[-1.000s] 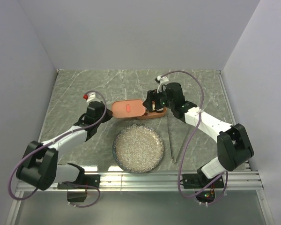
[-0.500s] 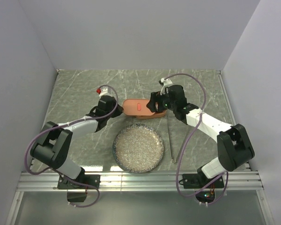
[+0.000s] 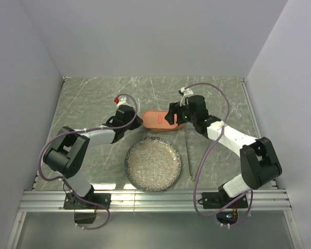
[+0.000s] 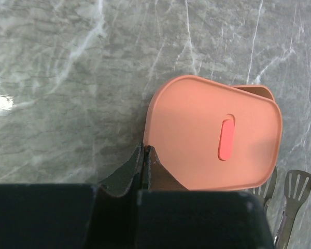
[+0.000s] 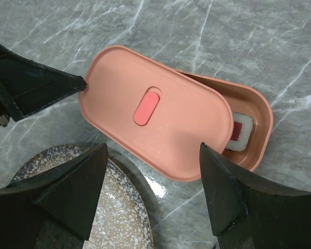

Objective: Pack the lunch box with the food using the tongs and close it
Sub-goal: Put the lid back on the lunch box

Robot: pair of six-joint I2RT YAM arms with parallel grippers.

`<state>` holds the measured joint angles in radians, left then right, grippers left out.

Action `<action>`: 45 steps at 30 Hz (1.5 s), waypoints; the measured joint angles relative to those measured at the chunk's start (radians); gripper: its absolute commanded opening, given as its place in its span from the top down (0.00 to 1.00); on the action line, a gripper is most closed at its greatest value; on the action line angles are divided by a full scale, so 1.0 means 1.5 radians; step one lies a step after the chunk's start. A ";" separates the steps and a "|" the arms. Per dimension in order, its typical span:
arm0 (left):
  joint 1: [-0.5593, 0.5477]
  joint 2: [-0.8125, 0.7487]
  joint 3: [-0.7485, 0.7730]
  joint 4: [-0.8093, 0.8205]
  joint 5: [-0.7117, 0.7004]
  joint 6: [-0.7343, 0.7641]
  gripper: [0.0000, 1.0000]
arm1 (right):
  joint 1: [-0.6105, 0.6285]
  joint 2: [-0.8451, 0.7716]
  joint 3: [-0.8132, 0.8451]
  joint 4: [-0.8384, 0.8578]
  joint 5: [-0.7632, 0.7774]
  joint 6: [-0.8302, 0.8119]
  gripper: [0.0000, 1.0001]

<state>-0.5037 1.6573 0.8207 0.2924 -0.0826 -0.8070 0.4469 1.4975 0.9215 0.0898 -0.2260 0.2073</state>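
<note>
- Lid (image 5: 155, 114) sits askew on lunch box (image 5: 260, 111), overhanging its left end; right end uncovered.
- Left gripper (image 4: 145, 155) pinched together, tips at lid's left edge; nearer arm, so a rightward push along the long axis seems likely.
- Right gripper (image 5: 153, 155) spread wide above lunch box.

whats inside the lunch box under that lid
The lid lies skewed over most of the lunch box. At the uncovered end one sushi piece, white with a red centre, shows inside. Whatever else is in there is hidden by the lid.
</note>
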 measured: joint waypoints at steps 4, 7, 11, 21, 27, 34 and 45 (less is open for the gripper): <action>-0.013 0.018 0.012 0.010 0.001 -0.009 1.00 | 0.000 0.000 0.000 0.000 -0.001 0.002 0.22; -0.023 0.026 0.017 0.021 0.000 -0.018 1.00 | 0.000 0.000 0.000 0.000 -0.002 0.003 0.22; -0.030 0.028 0.019 0.028 -0.003 -0.032 1.00 | -0.001 0.000 0.000 0.001 -0.001 0.003 0.22; -0.036 0.028 0.019 0.029 -0.033 -0.065 1.00 | -0.002 0.008 0.000 0.002 -0.003 0.003 0.22; -0.036 0.028 0.019 0.034 -0.044 -0.080 1.00 | -0.002 0.038 0.000 -0.006 0.006 0.003 0.22; -0.044 0.028 0.019 0.057 -0.054 -0.100 1.00 | -0.007 0.039 0.000 -0.006 0.014 0.004 0.22; -0.072 0.028 0.020 0.085 -0.079 -0.112 1.00 | -0.009 0.039 0.000 -0.006 0.017 0.004 0.22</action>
<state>-0.6113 1.6993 0.8501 0.4198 -0.2005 -0.9745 0.4335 1.5566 0.9215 0.0811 -0.2008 0.2127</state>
